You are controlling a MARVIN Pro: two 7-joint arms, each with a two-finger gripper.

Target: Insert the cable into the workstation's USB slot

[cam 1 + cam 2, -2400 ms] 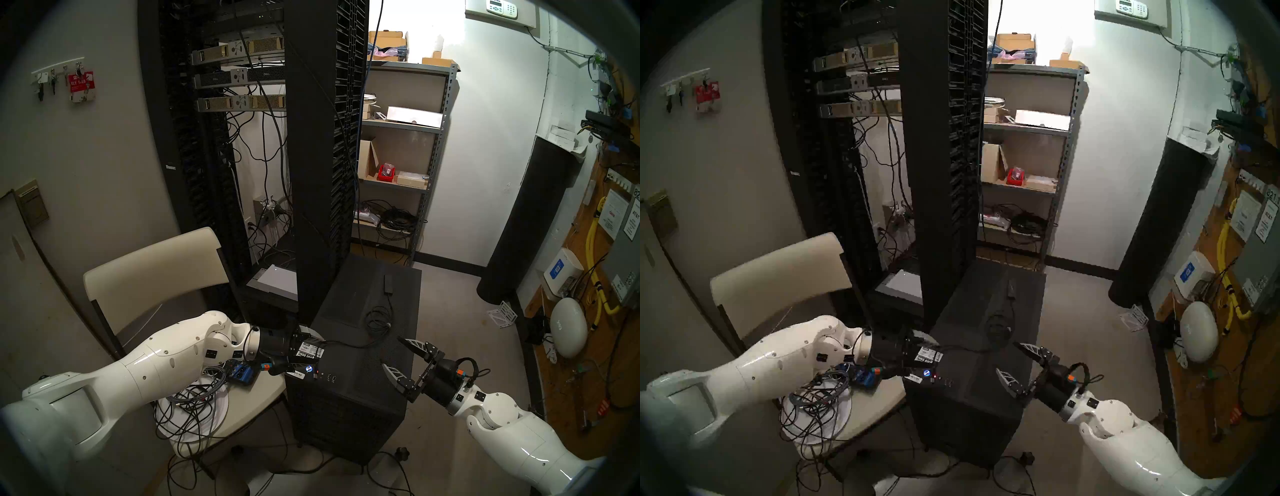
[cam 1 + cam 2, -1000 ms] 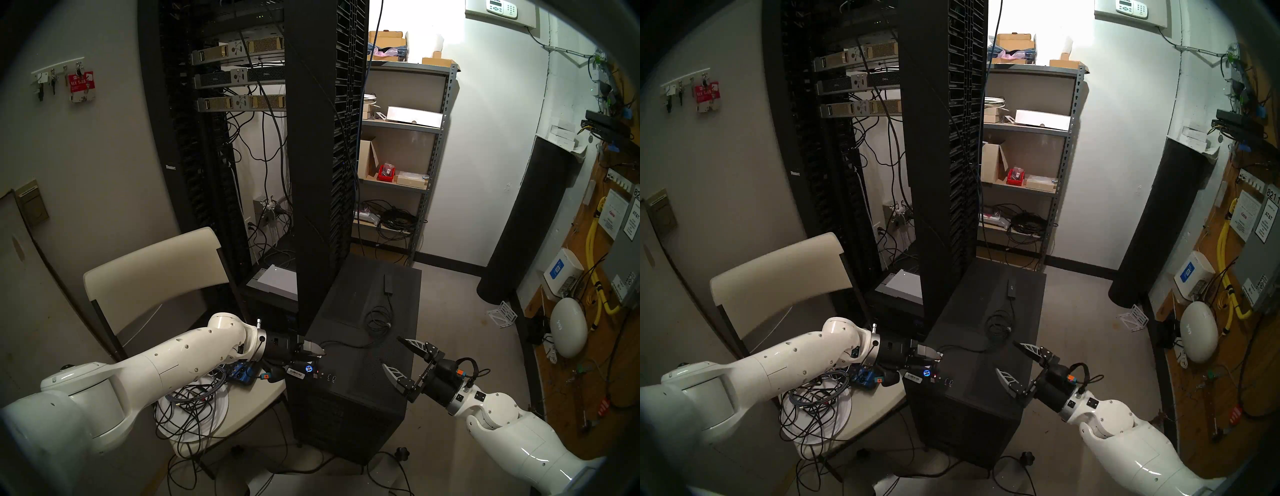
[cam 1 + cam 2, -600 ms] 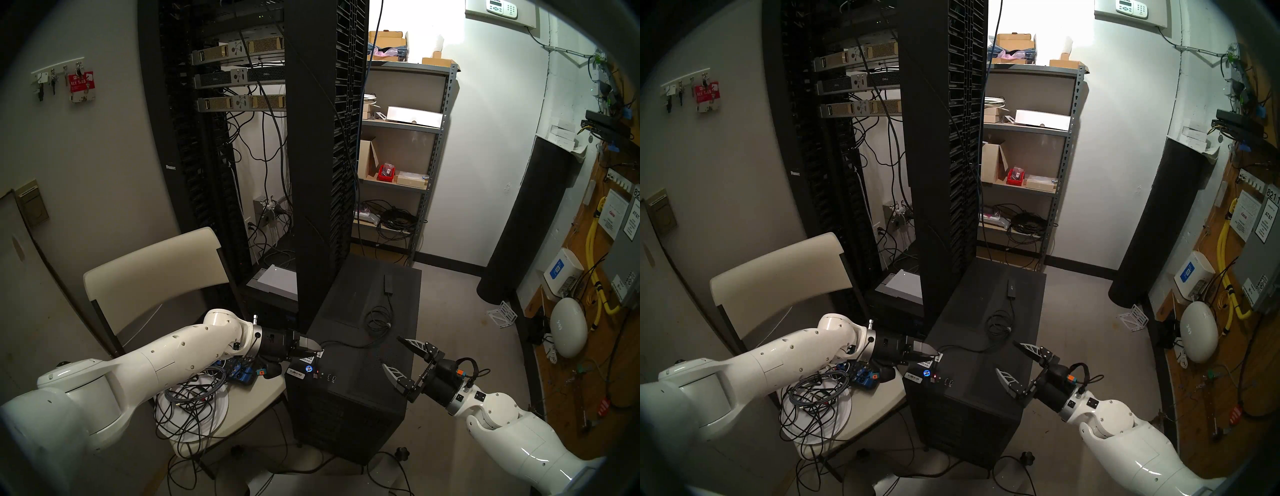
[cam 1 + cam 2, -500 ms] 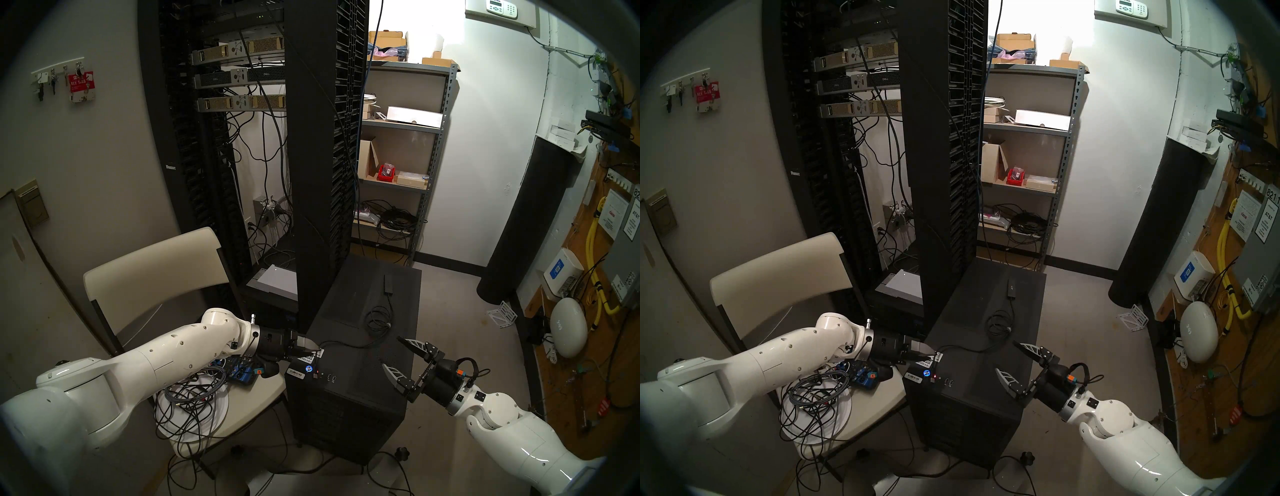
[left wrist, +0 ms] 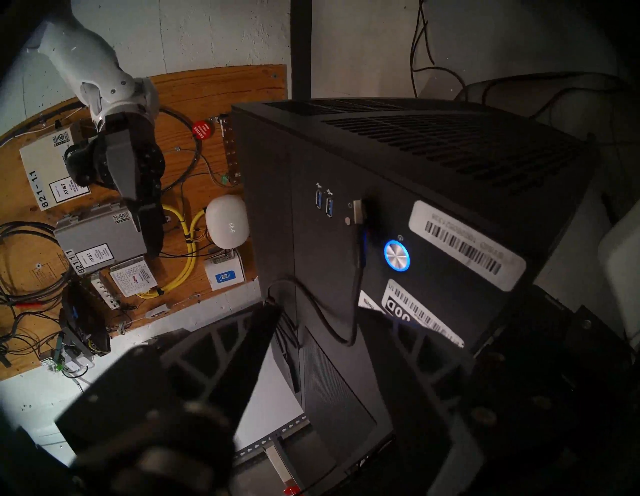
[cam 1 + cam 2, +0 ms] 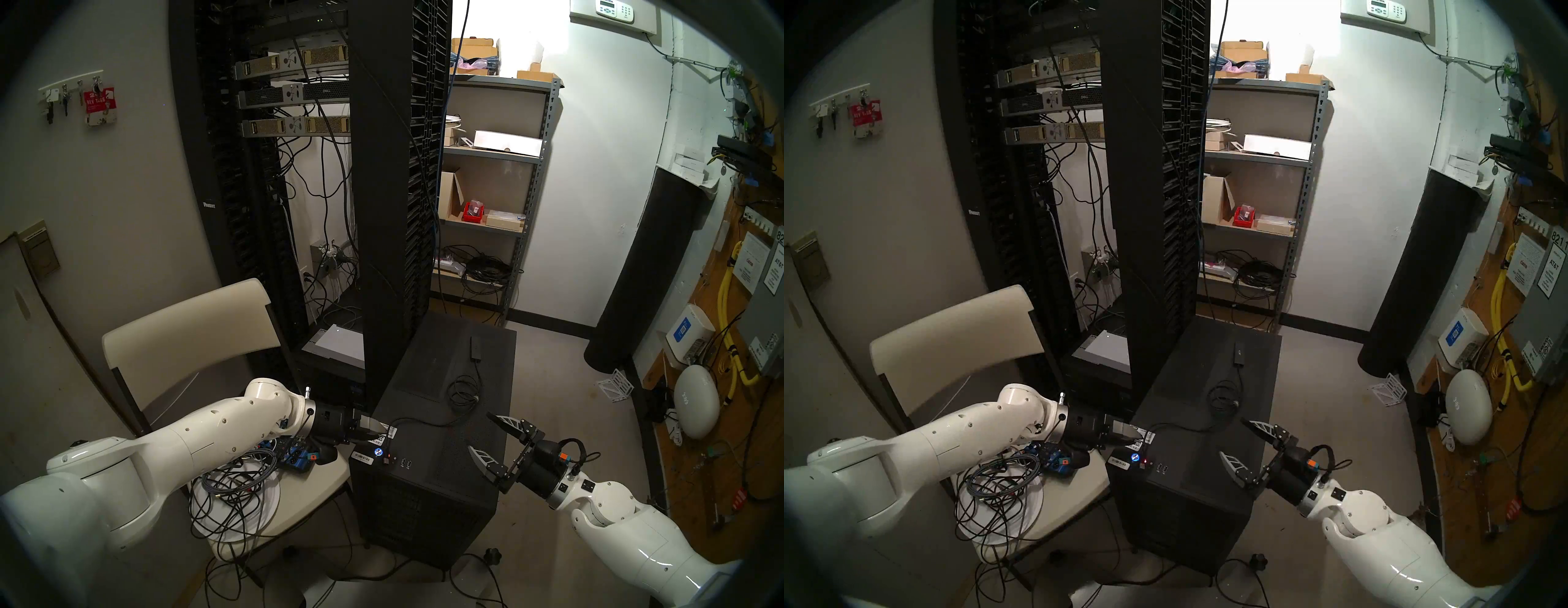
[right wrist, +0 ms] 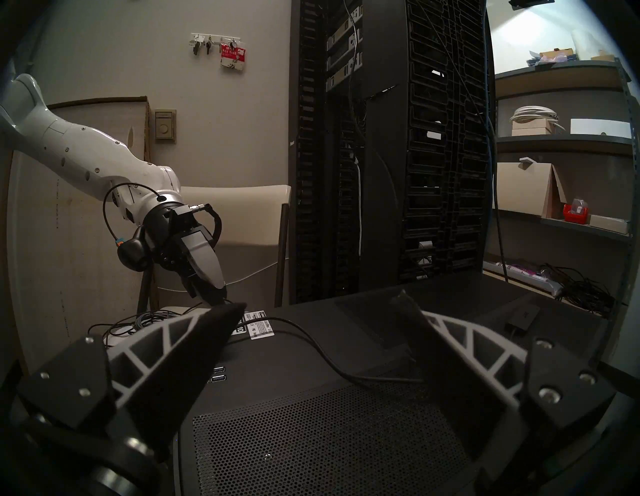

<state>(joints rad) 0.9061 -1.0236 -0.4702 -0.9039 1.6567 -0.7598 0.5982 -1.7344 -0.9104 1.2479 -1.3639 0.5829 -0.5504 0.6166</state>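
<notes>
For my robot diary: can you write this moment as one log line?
left gripper: open, off plug | plug: at workstation port, seating unclear | right gripper: open, above workstation

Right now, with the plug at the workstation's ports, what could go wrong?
1. The cable loops between the fingers of the open left gripper; pulling back could snag it and tug the plug, whose seating I cannot confirm.
2. The plug sits beside the lit power button; a bump might press it.
3. Slack lies on the workstation close to the open right gripper.
</notes>
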